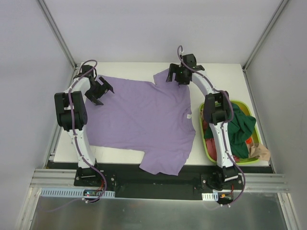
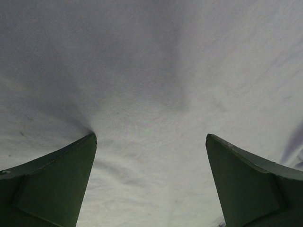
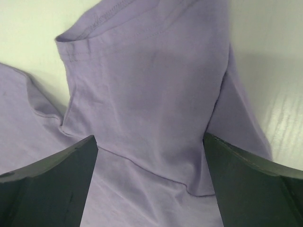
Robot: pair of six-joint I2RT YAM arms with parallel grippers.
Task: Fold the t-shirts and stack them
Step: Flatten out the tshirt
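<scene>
Pale grey walls [image 1: 144, 28] close in the left, far and right sides of the cell, and a white table [image 1: 225, 86] fills its floor. A lavender t-shirt [image 1: 139, 120] lies spread flat on it, covering most of the left and middle. Its long axis runs left to right, with the hem to the left and the collar (marked by a small white tag) to the right. One sleeve [image 1: 163, 76] reaches toward the far edge. The other sleeve [image 1: 163, 165] hangs over the near edge of the table.

A lime-green basket [image 1: 204, 136] sits at the right, just beside the collar. It holds a crumpled dark green t-shirt [image 1: 242, 127] with red-pink cloth [image 1: 248, 142] showing beneath.

The left gripper [image 1: 98, 92] is down at the far left corner of the lavender shirt, near the hem. Its fingers [image 2: 57, 179] are spread wide, and in the left wrist view one tip puckers the fabric. The right gripper [image 1: 176, 76] sits over the far sleeve with its jaws likewise spread. The sleeve's shoulder seam lies between them, and nothing is pinched.
</scene>
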